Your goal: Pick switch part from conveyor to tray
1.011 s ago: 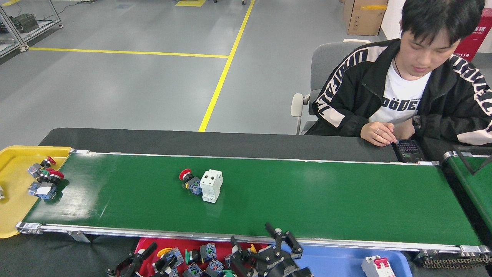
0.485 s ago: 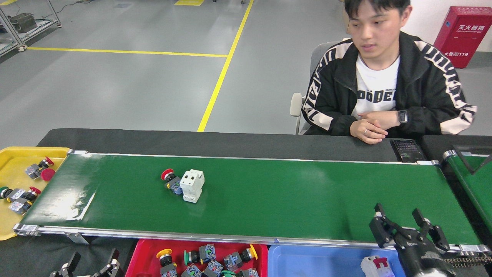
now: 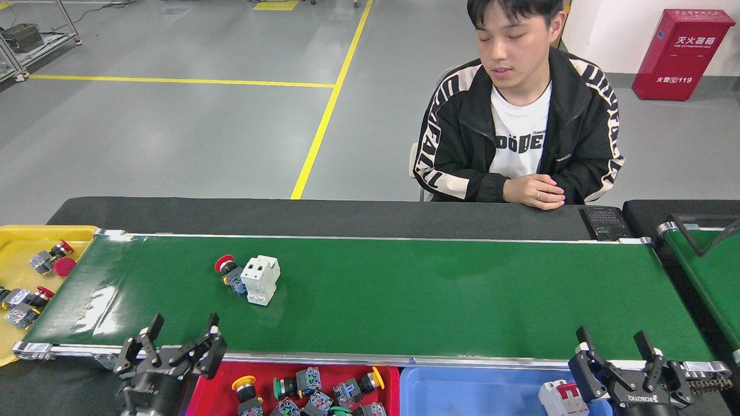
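switch part (image 3: 227,271): red-cap pushbutton, lying on conveyor (image 3: 404,294) left of middle, touching white breaker (image 3: 261,279) on its right. My guess: pair rides the belt together, so pick must come from the left/near side.
red tray (image 3: 199,388): near side, already holds similar buttons, prob the drop spot.
left gripper (image 3: 174,342): fingers spread, empty, level at near rail, short of the part.
right gripper (image 3: 624,361): spread, empty, parked far right over blue bin (image 3: 462,393).
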Robot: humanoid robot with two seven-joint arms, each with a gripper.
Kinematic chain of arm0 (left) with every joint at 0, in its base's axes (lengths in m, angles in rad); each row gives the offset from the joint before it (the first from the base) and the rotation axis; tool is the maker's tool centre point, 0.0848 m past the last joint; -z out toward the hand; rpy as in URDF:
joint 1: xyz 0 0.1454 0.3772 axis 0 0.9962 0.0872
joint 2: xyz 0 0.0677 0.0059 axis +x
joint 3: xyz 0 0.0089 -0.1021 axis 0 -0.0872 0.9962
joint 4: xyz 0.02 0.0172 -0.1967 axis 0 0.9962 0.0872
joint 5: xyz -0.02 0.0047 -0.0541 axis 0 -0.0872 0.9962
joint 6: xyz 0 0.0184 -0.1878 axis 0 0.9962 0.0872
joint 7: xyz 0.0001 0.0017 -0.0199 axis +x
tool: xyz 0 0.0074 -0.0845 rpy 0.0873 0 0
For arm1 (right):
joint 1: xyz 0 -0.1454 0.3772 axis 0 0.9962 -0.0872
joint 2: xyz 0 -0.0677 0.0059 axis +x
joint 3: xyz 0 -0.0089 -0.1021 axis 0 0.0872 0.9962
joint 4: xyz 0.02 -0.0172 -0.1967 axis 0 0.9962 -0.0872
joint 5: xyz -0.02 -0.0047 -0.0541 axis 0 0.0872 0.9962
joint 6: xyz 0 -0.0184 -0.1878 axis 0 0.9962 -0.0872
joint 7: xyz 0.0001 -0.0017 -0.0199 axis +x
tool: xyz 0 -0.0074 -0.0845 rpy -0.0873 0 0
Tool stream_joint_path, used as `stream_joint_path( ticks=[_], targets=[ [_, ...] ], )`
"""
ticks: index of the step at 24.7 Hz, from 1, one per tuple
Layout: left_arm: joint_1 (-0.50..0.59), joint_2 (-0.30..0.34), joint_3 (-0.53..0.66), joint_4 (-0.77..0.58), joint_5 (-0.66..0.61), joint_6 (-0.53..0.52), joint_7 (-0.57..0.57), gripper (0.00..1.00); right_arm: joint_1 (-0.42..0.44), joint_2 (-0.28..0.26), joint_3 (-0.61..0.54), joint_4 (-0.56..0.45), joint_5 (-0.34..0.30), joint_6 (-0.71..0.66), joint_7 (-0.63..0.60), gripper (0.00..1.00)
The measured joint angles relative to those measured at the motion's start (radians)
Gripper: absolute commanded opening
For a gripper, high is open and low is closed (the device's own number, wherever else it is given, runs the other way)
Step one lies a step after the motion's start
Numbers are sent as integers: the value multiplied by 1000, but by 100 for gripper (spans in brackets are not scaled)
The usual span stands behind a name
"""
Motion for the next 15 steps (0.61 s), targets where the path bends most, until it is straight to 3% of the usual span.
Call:
stream_joint_path(
  ticks=[15],
  targets=[
    [-189,29,-8,246,-30,5,-4,100,5,2,37,0,0,-5,0,97]
  ],
)
